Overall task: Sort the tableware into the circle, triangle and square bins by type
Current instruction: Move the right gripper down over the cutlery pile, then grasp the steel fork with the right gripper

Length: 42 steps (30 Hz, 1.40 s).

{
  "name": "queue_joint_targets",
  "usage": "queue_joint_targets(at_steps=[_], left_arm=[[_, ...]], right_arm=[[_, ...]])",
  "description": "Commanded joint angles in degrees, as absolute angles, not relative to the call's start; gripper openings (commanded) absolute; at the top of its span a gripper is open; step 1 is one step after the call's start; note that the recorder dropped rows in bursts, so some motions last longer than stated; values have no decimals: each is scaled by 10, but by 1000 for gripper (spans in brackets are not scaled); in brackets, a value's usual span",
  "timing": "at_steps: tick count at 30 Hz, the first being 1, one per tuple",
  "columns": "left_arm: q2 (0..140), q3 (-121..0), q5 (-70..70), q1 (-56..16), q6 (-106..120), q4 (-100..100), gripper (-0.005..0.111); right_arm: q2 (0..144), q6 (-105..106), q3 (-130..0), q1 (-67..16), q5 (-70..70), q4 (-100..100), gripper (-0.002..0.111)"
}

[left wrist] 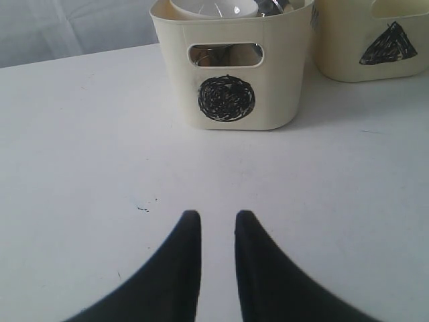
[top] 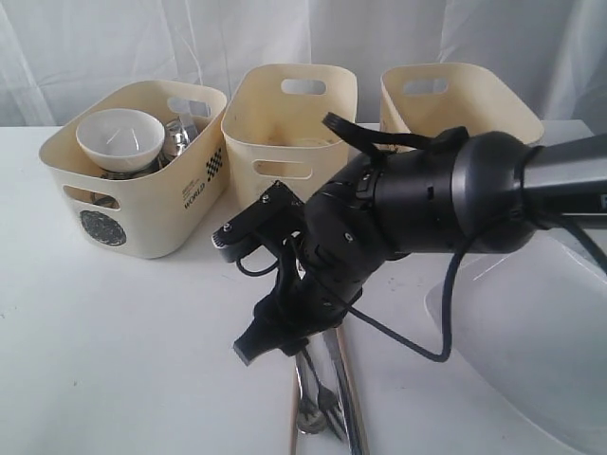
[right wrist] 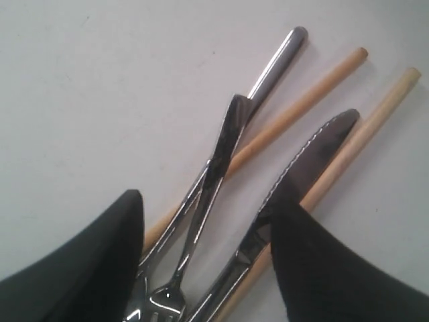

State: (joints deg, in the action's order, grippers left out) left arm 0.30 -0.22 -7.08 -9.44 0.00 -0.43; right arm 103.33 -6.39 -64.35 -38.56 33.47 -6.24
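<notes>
1. The right gripper (right wrist: 208, 201) hangs just above the table (right wrist: 80, 80), jaws spread wide around the cutlery and gripping nothing.
2. Between its fingers the fork (right wrist: 214, 161) and spoon (right wrist: 275, 60) lie crossed. Their long axes run out from the tool at a slant to the right, fork tines toward the wrist and handles pointing away.
3. By one finger the knife (right wrist: 308, 154) lies the same way, tip outward. The chopsticks (right wrist: 382, 107) fan out alongside, also at a slant.
4. The left gripper (left wrist: 218, 221) shows a narrow gap and holds nothing.
5. Well ahead of it stands the circle bin (left wrist: 228, 60), holding the white bowl (left wrist: 214, 7).
</notes>
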Motion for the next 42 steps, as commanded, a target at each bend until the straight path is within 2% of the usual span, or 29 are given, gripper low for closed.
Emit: queue_joint_targets(at_steps=[1, 42], left_arm=[[0, 0, -73, -93, -4, -5, 25], [0, 0, -73, -93, -4, -5, 25]], right_arm=[[1044, -63, -646, -388, 324, -65, 54], [1065, -52, -646, -389, 303, -65, 48]])
